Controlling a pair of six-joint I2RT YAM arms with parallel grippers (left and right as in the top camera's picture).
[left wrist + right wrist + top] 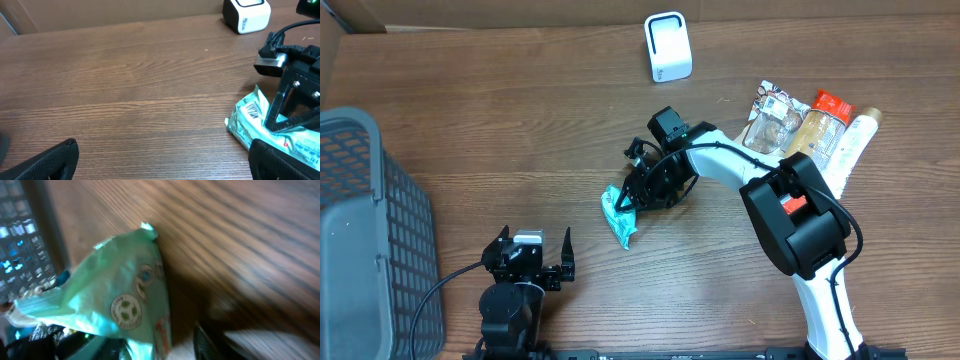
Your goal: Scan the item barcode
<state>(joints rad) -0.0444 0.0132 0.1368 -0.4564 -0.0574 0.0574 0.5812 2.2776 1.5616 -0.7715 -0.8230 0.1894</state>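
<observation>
Okay, so the crinkly teal foil packet (618,215) lies flat on the wood-grain table (500,110). Its upper end is right at the tips of the right gripper (640,190) and the rest trails out past them. Can't tell if those black jaws are pinching it or have let go, because the wrist view is a blur. The left gripper (535,236) is spread wide with nothing between its jaws. The boxy, rounded white scanner (668,46) stands well beyond the right jaws.

On the counter (520,120) the packet (619,215) lies centrally, the basket (370,230) far left, the scanner (668,46) behind it, other goods (810,125) right.
</observation>
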